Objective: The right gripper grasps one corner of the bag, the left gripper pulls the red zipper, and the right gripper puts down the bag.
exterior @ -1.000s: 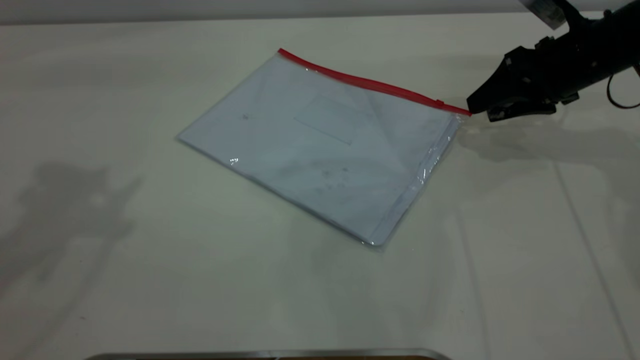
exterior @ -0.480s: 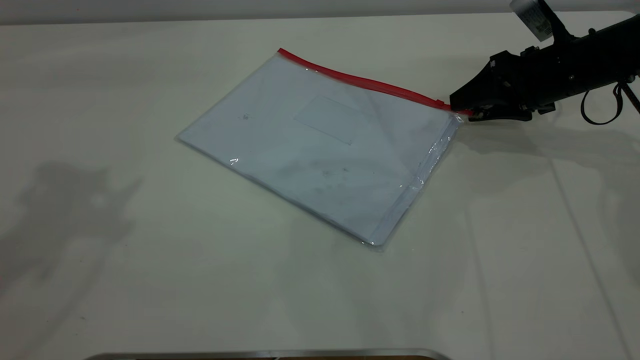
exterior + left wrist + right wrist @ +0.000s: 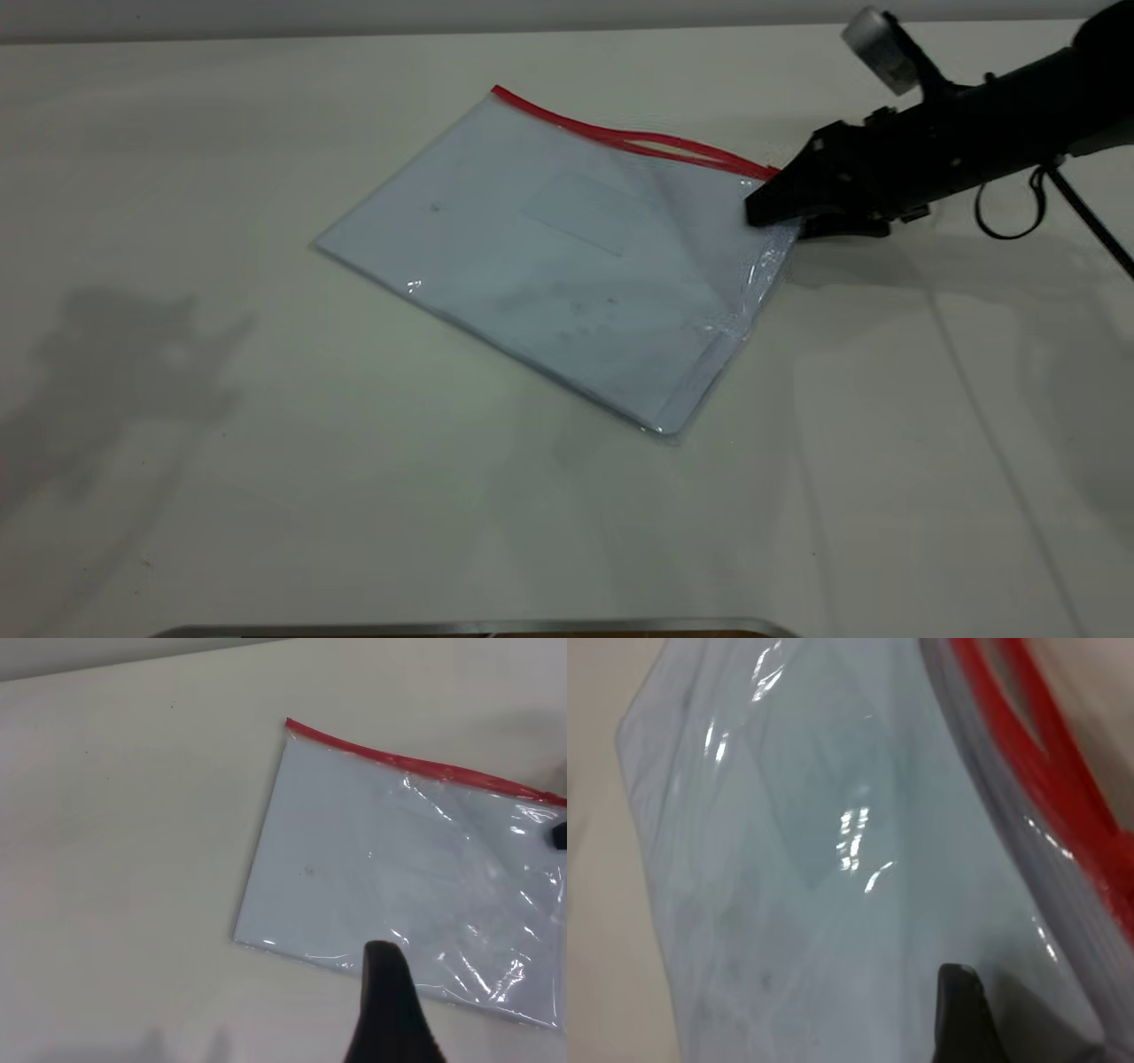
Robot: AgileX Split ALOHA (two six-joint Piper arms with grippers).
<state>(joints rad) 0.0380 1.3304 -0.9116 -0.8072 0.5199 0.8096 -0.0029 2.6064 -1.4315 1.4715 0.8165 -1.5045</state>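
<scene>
Compared with half a second before, the right gripper (image 3: 769, 211) had pushed further in over the bag (image 3: 567, 257), so that its upper finger now lay on top of the plastic instead of stopping at the edge. The red zipper (image 3: 620, 137) had changed too: earlier it ran as one straight strip, and now its right half had bowed apart into two red lines with a narrow gap between them. The rest of the bag had not shifted on the table (image 3: 266, 443).

The right gripper's fingers stood a little apart, one above and one below the corner of the bag (image 3: 780, 232), with the plastic between them; whether they were already pressing on it could not be told. In the right wrist view one dark fingertip (image 3: 963, 1010) lay against the clear plastic just beside the parted red strips (image 3: 1045, 771).

The left gripper was out of the exterior view. In the left wrist view only one dark finger (image 3: 388, 1005) showed, above the table near the bag's plain edge (image 3: 354, 961); how wide that gripper stood could not be told.
</scene>
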